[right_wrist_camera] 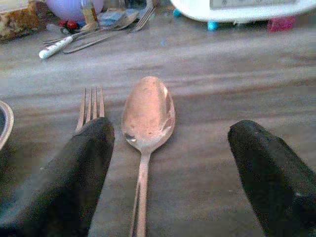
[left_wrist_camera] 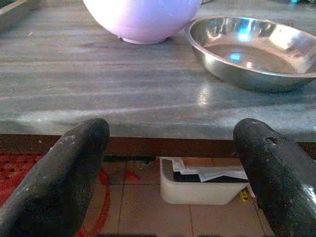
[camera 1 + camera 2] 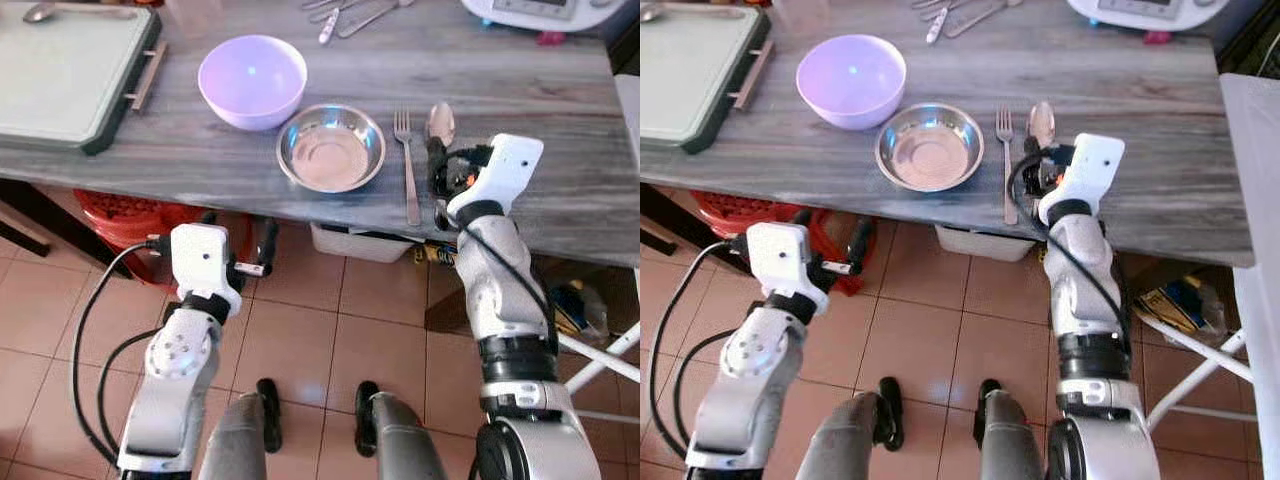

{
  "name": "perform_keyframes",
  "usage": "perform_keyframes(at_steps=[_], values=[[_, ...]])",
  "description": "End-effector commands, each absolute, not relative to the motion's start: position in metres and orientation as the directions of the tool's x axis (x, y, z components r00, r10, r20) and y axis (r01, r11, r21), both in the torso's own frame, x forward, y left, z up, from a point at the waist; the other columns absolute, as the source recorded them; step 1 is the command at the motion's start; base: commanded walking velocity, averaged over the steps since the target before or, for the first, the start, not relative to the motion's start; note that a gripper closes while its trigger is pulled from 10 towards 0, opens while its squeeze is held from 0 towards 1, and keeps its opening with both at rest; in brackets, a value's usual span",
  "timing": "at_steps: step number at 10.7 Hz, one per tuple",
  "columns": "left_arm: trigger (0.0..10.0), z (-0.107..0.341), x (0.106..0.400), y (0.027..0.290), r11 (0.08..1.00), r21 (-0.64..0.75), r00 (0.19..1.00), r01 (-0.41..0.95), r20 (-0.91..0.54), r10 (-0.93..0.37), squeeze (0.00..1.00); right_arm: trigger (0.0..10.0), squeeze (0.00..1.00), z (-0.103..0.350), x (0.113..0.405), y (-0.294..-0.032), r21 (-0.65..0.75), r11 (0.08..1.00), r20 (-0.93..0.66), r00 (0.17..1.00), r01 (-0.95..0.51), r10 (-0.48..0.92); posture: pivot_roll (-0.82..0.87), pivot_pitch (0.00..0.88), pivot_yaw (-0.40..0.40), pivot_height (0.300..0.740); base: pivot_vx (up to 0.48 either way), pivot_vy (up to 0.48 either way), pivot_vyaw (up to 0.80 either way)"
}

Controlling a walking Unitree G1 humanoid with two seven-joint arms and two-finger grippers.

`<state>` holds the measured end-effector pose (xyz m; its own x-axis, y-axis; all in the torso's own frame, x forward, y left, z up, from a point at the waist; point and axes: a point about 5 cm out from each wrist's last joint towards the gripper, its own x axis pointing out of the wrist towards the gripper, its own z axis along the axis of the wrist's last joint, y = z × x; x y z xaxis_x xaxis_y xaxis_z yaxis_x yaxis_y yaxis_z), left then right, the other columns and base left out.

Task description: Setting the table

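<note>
On the grey wooden table (image 3: 200, 150) stand a purple bowl (image 3: 252, 80) and, to its right, a steel bowl (image 3: 331, 147). Right of the steel bowl a fork (image 3: 407, 160) and a spoon (image 3: 441, 122) lie side by side, handles toward the table's front edge. My right gripper (image 1: 168, 148) is open just above the spoon's handle, one finger (image 1: 84, 163) by the fork and the other on the spoon's far side. My left gripper (image 3: 238, 228) is open and holds nothing, in front of the table edge, facing the two bowls.
A green-edged tray (image 3: 60, 70) with a spoon on it lies at the back left. Loose cutlery (image 3: 350, 15) and a white appliance (image 3: 545, 12) sit at the back. Under the table are a red basket (image 3: 120, 215) and a white box (image 3: 360, 243). A white frame (image 3: 600, 360) stands at right.
</note>
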<state>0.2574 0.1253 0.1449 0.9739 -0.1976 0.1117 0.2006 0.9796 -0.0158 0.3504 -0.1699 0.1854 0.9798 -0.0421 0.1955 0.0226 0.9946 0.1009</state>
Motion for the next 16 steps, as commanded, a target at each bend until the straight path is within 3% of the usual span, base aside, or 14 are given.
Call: perform_keyframes(at_steps=[1, 2, 3, 4, 5, 7, 12, 15, 16], values=[[10.0, 0.142, 0.258, 0.128, 0.984, -0.019, 0.979, 0.177, 0.110, -0.174, 0.00, 10.0, 1.00, 0.191, 0.344, -0.170, 0.052, 0.998, 0.255, 0.966, 0.025, -0.037, -0.01, 0.214, 0.007, 0.740, 0.000, 0.000, 0.00], [10.0, 0.142, 0.262, 0.129, 0.989, -0.012, 0.981, 0.151, 0.123, -0.148, 0.00, 10.0, 1.00, 0.193, 0.341, -0.171, 0.016, 0.999, 0.284, 0.958, 0.036, -0.039, -0.02, 0.205, 0.007, 0.740, 0.000, 0.000, 0.00], [10.0, 0.142, 0.264, 0.127, 0.988, -0.014, 0.980, 0.153, 0.128, -0.150, 0.00, 10.0, 0.94, 0.195, 0.335, -0.173, -0.034, 0.998, 0.313, 0.949, 0.055, -0.042, -0.03, 0.195, 0.005, 0.740, 0.000, 0.000, 0.00], [10.0, 0.140, 0.264, 0.128, 0.990, -0.015, 0.982, 0.142, 0.128, -0.139, 0.00, 10.0, 0.13, 0.194, 0.327, -0.176, -0.081, 0.993, 0.340, 0.939, 0.084, -0.052, -0.03, 0.187, 0.001, 0.740, 0.000, 0.000, 0.00], [10.0, 0.136, 0.263, 0.131, 0.995, -0.011, 0.988, 0.099, 0.116, -0.097, 0.00, 10.0, 0.00, 0.191, 0.319, -0.179, -0.139, 0.984, 0.355, 0.933, 0.114, -0.058, -0.03, 0.179, -0.002, 0.740, 0.000, 0.000, 0.00], [10.0, 0.123, 0.263, 0.140, 1.000, 0.017, 0.997, -0.003, 0.072, 0.002, 0.00, 10.0, 0.00, 0.176, 0.308, -0.175, -0.187, 0.974, 0.332, 0.941, 0.127, -0.059, -0.03, 0.162, -0.001, 0.740, 0.000, 0.000, 0.00], [10.0, 0.126, 0.268, 0.136, 1.000, 0.009, 0.995, 0.018, 0.096, -0.019, 0.00, 10.0, 0.00, 0.153, 0.288, -0.173, -0.165, 0.981, 0.251, 0.966, 0.098, -0.054, -0.03, 0.118, -0.006, 0.740, -0.176, 0.000, 0.00], [10.0, 0.127, 0.272, 0.134, 1.000, 0.003, 0.994, 0.027, 0.103, -0.027, 0.00, 10.0, 0.00, 0.150, 0.291, -0.179, -0.156, 0.981, 0.227, 0.971, 0.115, -0.077, -0.03, 0.105, -0.013, 0.740, -0.377, 0.000, 0.00], [10.0, 0.127, 0.274, 0.134, 1.000, 0.002, 0.994, 0.027, 0.107, -0.027, 0.00, 10.0, 0.00, 0.149, 0.293, -0.179, -0.093, 0.989, 0.209, 0.974, 0.114, -0.092, -0.03, 0.108, -0.012, 0.740, -0.375, 0.000, 0.00]])
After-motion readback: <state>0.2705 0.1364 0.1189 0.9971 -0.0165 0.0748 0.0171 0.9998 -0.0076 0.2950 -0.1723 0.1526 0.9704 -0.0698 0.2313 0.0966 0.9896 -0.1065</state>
